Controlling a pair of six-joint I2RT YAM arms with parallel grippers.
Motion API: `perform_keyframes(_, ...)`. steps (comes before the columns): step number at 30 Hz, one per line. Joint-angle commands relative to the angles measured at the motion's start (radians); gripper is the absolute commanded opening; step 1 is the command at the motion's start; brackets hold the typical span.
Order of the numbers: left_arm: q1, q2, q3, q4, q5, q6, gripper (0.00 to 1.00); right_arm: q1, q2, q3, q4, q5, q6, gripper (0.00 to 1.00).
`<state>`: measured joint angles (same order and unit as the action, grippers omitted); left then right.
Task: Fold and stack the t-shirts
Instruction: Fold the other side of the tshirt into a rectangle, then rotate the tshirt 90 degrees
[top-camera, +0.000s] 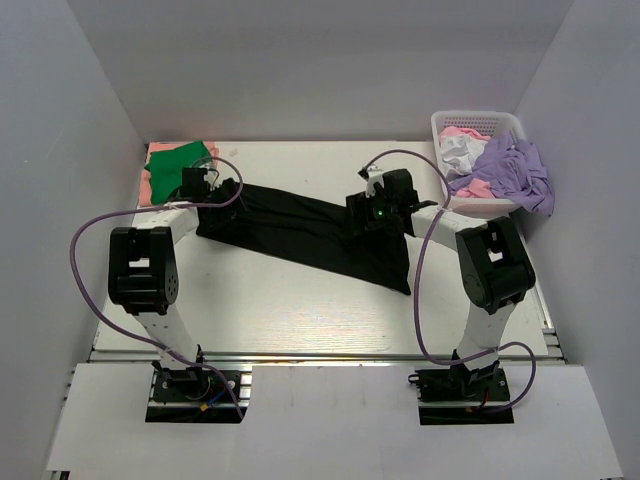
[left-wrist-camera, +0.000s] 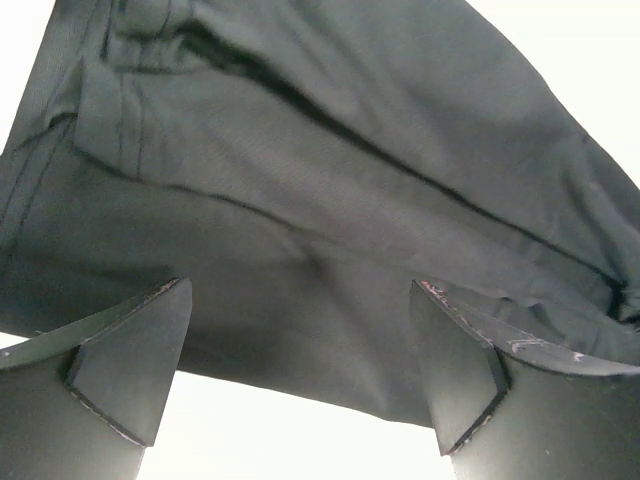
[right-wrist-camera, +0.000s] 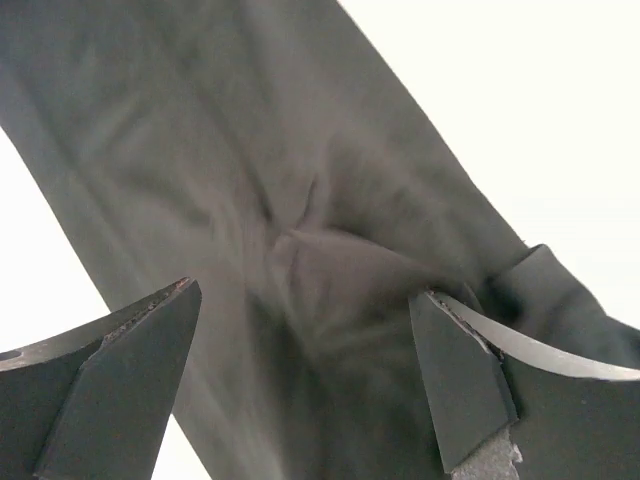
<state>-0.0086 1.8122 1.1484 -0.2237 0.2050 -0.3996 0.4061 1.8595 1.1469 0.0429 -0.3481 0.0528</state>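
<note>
The black shirt (top-camera: 300, 235) lay in a creased diagonal band across the middle of the counter (top-camera: 300, 310), its left end near a green shirt (top-camera: 180, 158) at the far-left corner. The left fingers (left-wrist-camera: 130, 360) stood wide apart over that left end and the right fingers (right-wrist-camera: 120, 380) wide apart over the right part, neither gripping cloth. A basket (top-camera: 445, 125) at the far right held a lavender shirt (top-camera: 515, 170), a white shirt (top-camera: 458, 152) and a pink shirt (top-camera: 462, 133).
</note>
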Motion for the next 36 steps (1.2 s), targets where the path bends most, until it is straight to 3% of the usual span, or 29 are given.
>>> perform_keyframes(1, -0.002, -0.001, -0.019, -0.006, -0.016, 0.013, 1.0, -0.003, -0.005, 0.002, 0.213, 0.106, 0.093, 0.9)
perform_keyframes(5, -0.002, -0.001, -0.019, -0.016, -0.045, 0.013, 1.0, -0.01, 0.055, 0.106, 0.113, 0.288, 0.194, 0.9)
perform_keyframes(8, -0.002, -0.001, -0.019, -0.034, -0.067, 0.013, 1.0, -0.013, 0.092, 0.206, 0.012, 0.334, 0.168, 0.9)
perform_keyframes(15, -0.002, -0.001, 0.046, -0.014, -0.042, 0.013, 1.0, -0.004, -0.063, 0.117, -0.041, 0.377, 0.134, 0.9)
perform_keyframes(19, -0.011, 0.01, 0.056, 0.007, -0.01, 0.013, 1.0, 0.003, -0.173, 0.057, -0.106, 0.262, 0.068, 0.9)
perform_keyframes(23, -0.011, 0.051, 0.033, 0.073, 0.034, 0.013, 1.0, 0.01, -0.169, 0.022, -0.155, -0.077, -0.033, 0.9)
perform_keyframes(25, -0.011, 0.082, 0.033, 0.096, 0.073, 0.004, 1.0, 0.022, -0.137, 0.025, -0.189, -0.118, -0.041, 0.9)
perform_keyframes(31, -0.011, 0.139, 0.033, 0.136, 0.083, -0.005, 1.0, 0.007, -0.05, 0.043, -0.196, -0.085, -0.033, 0.9)
perform_keyframes(36, -0.011, 0.168, 0.059, 0.063, 0.054, -0.015, 1.0, -0.021, 0.047, 0.129, -0.239, 0.087, 0.031, 0.9)
